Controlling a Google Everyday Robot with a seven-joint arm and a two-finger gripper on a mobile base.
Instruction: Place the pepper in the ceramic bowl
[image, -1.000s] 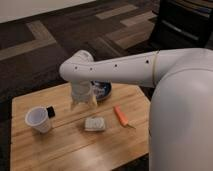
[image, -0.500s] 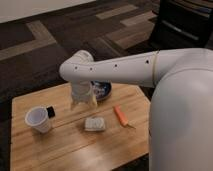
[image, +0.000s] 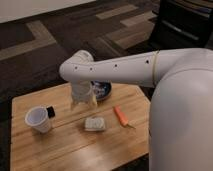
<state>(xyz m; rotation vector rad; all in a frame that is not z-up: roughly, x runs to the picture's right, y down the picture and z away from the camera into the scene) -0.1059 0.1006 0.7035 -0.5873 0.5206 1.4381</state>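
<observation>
Pepper (image: 120, 115) loose on table (image: 60, 147), apart from part-open, empty gripper (image: 83, 104) beside ceramic bowl (image: 104, 90)

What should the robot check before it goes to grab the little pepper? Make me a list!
1. The pepper lies free on the table: ok.
2. The tool is open and empty: ok.
3. The tool hangs over the pepper: not ok; it hangs to the left of it, in front of the ceramic bowl.
4. The ceramic bowl is in view: ok, though partly hidden.
5. The bowl's inside is empty: cannot tell.
6. The sponge block lies apart from the pepper: ok.
</observation>
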